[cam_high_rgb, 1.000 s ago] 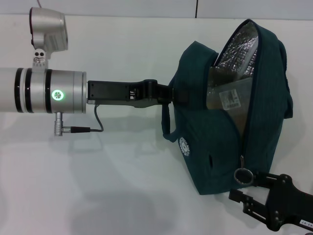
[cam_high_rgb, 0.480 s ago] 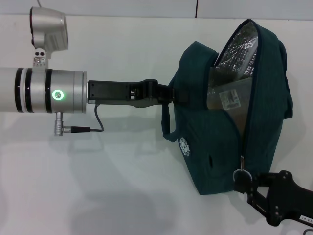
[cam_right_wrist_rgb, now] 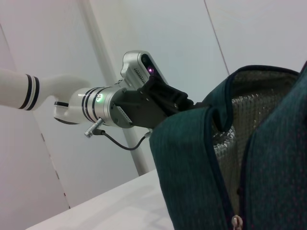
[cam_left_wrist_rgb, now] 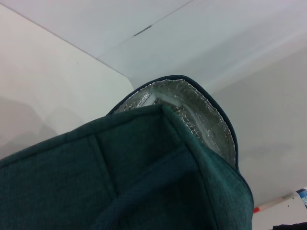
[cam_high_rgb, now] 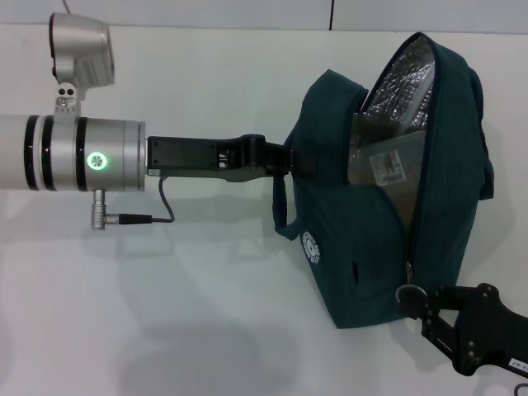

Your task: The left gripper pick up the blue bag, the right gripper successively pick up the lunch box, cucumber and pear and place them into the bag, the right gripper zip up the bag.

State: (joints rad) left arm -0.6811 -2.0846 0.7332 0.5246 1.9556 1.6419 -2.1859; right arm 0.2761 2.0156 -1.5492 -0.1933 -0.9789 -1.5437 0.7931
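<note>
The blue bag [cam_high_rgb: 371, 256] stands open at the right of the white table, its silver foil lining [cam_high_rgb: 404, 78] showing. My left gripper [cam_high_rgb: 295, 161] reaches in from the left and is shut on the bag's handle at its upper side; it also shows in the right wrist view [cam_right_wrist_rgb: 191, 103]. Inside the bag lies the lunch box [cam_high_rgb: 384, 165], clear-lidded with a sticker. My right gripper [cam_high_rgb: 415, 304] sits at the bag's near corner, its fingers closed around the ring zipper pull [cam_high_rgb: 405, 290]. The bag [cam_left_wrist_rgb: 144, 167] fills the lower part of the left wrist view. Cucumber and pear are hidden.
The left arm's silver cylinder [cam_high_rgb: 74, 153] and its thin black cable [cam_high_rgb: 161, 206] stretch across the left half of the table [cam_high_rgb: 206, 313]. The table's far edge [cam_high_rgb: 247, 27] runs along the back, with a wall behind it.
My right gripper has closed on the ring zipper pull. Bag and left arm have held still.
</note>
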